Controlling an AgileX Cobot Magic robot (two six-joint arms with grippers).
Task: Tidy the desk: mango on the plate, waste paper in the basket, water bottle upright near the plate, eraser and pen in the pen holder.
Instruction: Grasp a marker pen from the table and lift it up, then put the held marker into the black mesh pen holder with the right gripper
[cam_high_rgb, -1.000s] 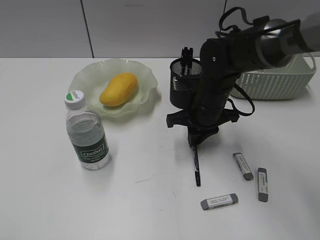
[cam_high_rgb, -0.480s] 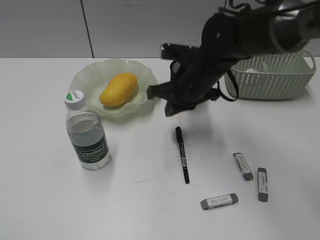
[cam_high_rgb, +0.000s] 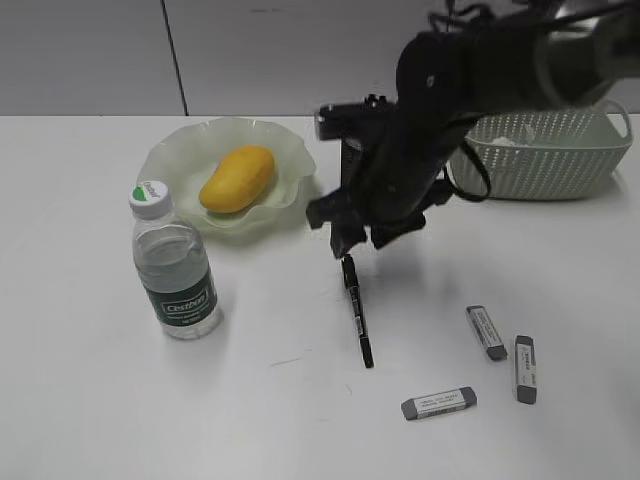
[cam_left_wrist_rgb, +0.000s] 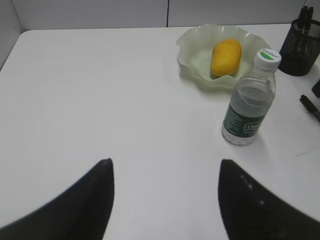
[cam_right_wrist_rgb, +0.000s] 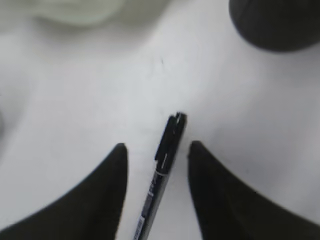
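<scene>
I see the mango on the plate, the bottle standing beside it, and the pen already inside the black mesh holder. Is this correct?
One detail is wrong: the pen is not in the pen holder; it lies flat on the desk, as the exterior view shows. The mango is on the plate, and the water bottle stands beside it.

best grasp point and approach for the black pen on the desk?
Take the pen mid-barrel from straight above, jaws across its width. It lies flat on the desk, long and thin, clear of the erasers. The right gripper straddles its upper end, jaws apart.
</scene>
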